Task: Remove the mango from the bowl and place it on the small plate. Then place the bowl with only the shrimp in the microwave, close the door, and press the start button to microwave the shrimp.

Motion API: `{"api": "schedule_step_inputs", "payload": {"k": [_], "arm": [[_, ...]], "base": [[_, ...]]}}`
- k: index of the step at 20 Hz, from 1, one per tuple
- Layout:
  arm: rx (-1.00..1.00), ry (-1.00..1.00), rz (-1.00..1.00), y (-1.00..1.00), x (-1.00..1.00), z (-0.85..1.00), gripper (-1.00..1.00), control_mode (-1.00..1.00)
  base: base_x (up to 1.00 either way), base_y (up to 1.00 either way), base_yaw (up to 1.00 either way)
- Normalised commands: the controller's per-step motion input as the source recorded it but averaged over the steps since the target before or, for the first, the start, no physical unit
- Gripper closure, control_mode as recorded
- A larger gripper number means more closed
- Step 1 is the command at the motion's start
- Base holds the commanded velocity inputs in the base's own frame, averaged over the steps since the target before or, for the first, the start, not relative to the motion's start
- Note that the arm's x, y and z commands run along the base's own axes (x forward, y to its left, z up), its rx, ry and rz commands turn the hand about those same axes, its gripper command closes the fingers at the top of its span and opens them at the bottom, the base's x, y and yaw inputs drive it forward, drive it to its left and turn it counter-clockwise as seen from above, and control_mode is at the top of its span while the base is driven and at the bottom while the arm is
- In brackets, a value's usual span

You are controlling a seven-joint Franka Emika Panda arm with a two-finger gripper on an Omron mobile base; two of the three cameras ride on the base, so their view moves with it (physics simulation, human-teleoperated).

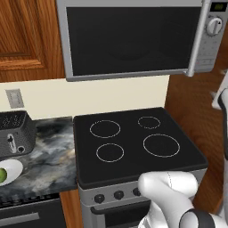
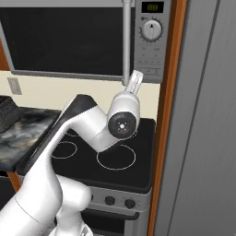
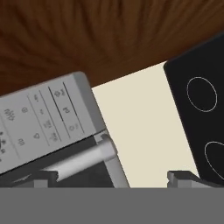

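My gripper [image 3: 113, 179] spread wide, holding nothing, fingertips [image 3: 43, 177] either side of lower end of door handle [image 3: 83, 161]. Handle stands upright just left of microwave [image 1: 133, 40] control panel [image 3: 39, 122]. Door [image 1: 129, 42] looks shut, dark glass flush in frame. Stove [image 1: 133, 142] with four ring marks directly under microwave. Mango [image 1: 2, 175] on small plate [image 1: 12, 170] far left on worktop [image 1: 49, 164], near toaster [image 1: 15, 133]. Bowl and shrimp: cannot tell where.
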Motion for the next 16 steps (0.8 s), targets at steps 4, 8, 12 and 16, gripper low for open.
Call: {"api": "schedule_step_inputs", "payload": {"k": [4,8,12,16], "arm": [[0.00,0.00,-0.02,-0.34,0.32,0.08,-1.00,-1.00],[0.00,0.00,0.00,-0.34,0.27,0.07,-1.00,-1.00],[0.01,0.00,0.00,-0.22,0.38,0.00,-1.00,-1.00],[0.01,0.00,0.00,0.00,0.37,0.00,-1.00,-1.00]], "base": [[0.00,0.00,0.00],[0.00,0.00,0.00],[0.00,0.00,0.00],[0.00,0.00,0.00]]}}
